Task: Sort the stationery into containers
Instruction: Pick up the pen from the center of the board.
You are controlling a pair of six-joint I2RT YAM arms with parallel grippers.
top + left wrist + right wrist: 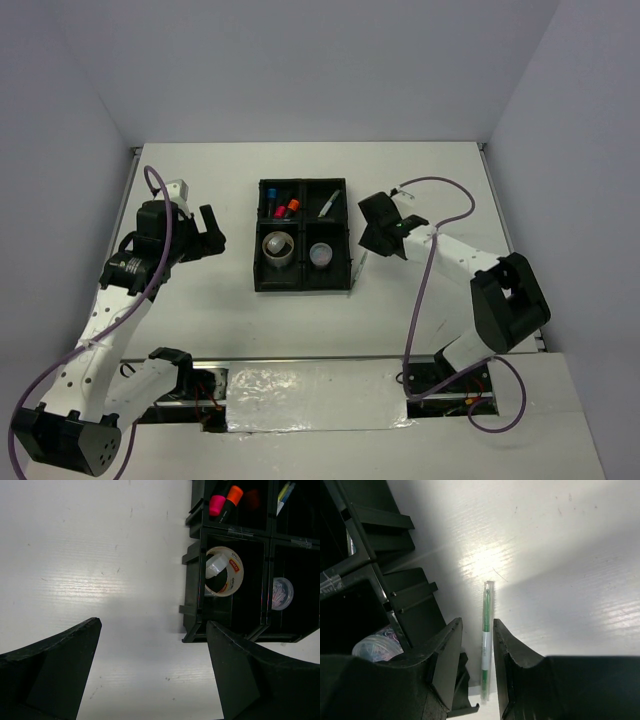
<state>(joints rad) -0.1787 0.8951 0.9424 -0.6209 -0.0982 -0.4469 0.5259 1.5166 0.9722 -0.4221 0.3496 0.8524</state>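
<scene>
The black four-compartment tray (pixel 257 262) holds a grey tape ring (pixel 278 248), a round clear tub (pixel 320 254), pink and orange-capped highlighters (pixel 285 208) and a thin pen (pixel 328 204). A thin green pen (pixel 487 630) lies on the table just right of the tray (pixel 415 600). My right gripper (pixel 476 622) hangs over it, its jaws narrowly open on either side of the pen with small gaps. In the top view the right gripper (pixel 372 243) is beside the tray's right edge. My left gripper (pixel 210 235) stands wide open and empty, left of the tray (pixel 192 605).
The left wrist view shows the tape ring (pixel 224 571), the tub (pixel 282 593) and the highlighters (pixel 225 502) inside the tray. The tub (pixel 375 645) shows at the right wrist view's lower left. White walls enclose the table on three sides.
</scene>
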